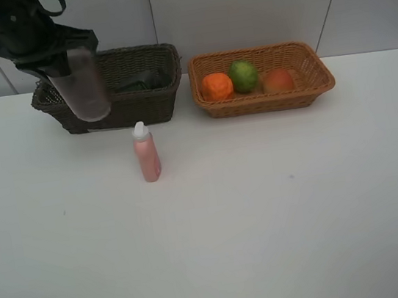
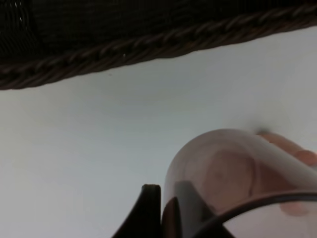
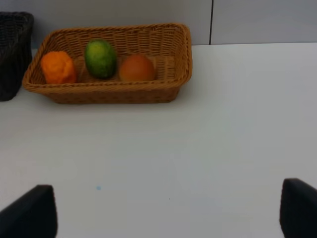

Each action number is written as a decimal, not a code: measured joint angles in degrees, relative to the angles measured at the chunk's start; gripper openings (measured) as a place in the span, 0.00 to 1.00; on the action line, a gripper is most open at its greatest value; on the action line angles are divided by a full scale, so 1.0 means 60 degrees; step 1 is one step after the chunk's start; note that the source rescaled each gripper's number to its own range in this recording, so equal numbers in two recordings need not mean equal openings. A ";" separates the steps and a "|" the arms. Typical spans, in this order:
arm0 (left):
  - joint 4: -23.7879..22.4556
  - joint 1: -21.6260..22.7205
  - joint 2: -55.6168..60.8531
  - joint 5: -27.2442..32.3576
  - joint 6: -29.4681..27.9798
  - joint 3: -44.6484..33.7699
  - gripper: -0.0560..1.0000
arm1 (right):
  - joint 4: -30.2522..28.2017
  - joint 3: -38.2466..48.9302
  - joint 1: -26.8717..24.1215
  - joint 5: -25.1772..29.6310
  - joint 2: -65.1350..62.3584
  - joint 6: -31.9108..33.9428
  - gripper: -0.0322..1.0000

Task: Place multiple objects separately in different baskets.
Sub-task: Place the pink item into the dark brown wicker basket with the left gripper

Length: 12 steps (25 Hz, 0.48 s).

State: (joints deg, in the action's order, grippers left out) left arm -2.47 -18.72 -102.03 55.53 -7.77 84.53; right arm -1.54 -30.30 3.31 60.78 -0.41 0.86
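Far left of the exterior high view: left gripper [image 1: 68, 63] raised above the near left part of the dark brown basket [image 1: 141, 109], fingers pinched on the translucent mauve cup [image 1: 86, 87]. Cup hanging mouth-up and slightly tilted, clear of the white table [image 1: 267, 213], overlapping the basket's front wall in that view. In the left wrist view: one dark finger [image 2: 148, 208] pressed against the cup wall [image 2: 223, 168], woven rim of the dark basket [image 2: 148, 47] beyond, bare table between; pink shape seen through the cup, not identifiable from there.

Inside the dark brown basket: a dark greenish item [image 1: 137, 81] lying low toward the front wall, detail too dim to tell.

Just in front of that basket, apart from its front wall: pink white-capped bottle [image 1: 146, 153], upright on the table, touched by nothing.

Right of the dark basket, close beside it but not touching: orange-tan basket [image 1: 319, 80], shallower. Contents in a row: orange tangerine [image 1: 217, 86] at the left end, green lime [image 1: 244, 76] just beside it, red-yellow peach-like fruit [image 1: 278, 80] next along; right end of the basket floor bare.

Right gripper [image 3: 168, 218] out of the exterior high view; in its wrist view, fingers spread wide, well above bare table, holding nothing, well short of the orange-tan basket.
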 joint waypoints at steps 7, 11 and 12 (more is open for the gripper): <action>-0.0432 0.0012 -0.0225 0.0090 -0.0237 0.1342 0.05 | 0.0000 0.0000 0.0000 0.0000 0.0000 0.0000 1.00; -0.0934 0.0159 -0.0843 0.0088 -0.0246 0.2117 0.05 | 0.0000 0.0000 0.0000 0.0000 0.0000 0.0000 1.00; -0.1066 0.0215 -0.0997 0.0075 -0.0246 0.2315 0.05 | 0.0000 0.0000 0.0000 0.0000 0.0000 0.0000 1.00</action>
State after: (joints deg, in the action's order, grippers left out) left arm -8.87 -17.43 -108.01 55.98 -9.24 98.42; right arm -1.54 -30.30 3.31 60.78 -0.41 0.86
